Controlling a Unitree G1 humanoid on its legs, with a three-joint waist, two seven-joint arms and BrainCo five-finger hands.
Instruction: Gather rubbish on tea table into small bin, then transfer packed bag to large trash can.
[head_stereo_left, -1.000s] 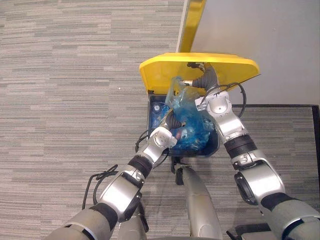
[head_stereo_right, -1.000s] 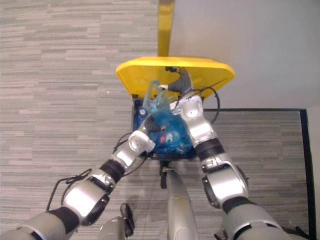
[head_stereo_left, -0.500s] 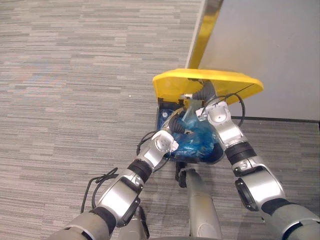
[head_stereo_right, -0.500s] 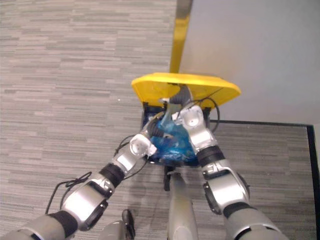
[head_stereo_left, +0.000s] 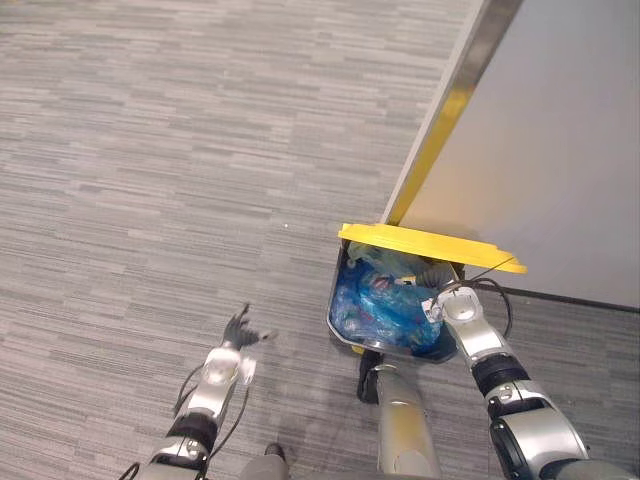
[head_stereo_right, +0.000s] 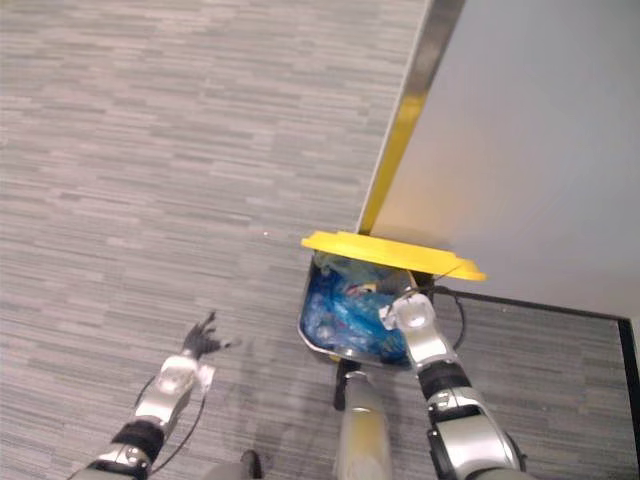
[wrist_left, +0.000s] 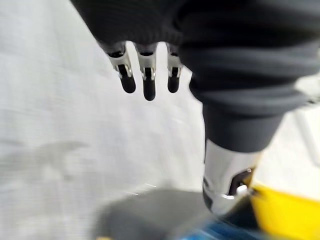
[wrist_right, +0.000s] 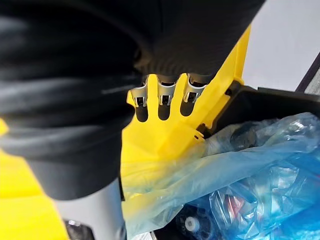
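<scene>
Your right hand (wrist_right: 164, 97), fingers straight, seemed to prop the yellow lid (head_stereo_left: 420, 245) above the blue bag (head_stereo_left: 385, 310); your left hand (head_stereo_left: 238, 328) hung open aside.

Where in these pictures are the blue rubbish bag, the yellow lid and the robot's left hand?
Blue rubbish bag (head_stereo_left: 385, 312): left eye view, on its crinkled middle.
Yellow lid (head_stereo_left: 430, 245): left eye view, on its front edge.
Left hand (head_stereo_left: 238, 329): left eye view, on its spread dark fingers.

I see grey striped carpet (head_stereo_left: 150, 150) all over the floor, and on the right a pale grey wall (head_stereo_left: 580, 140) with a metal edge (head_stereo_left: 452, 105).
</scene>
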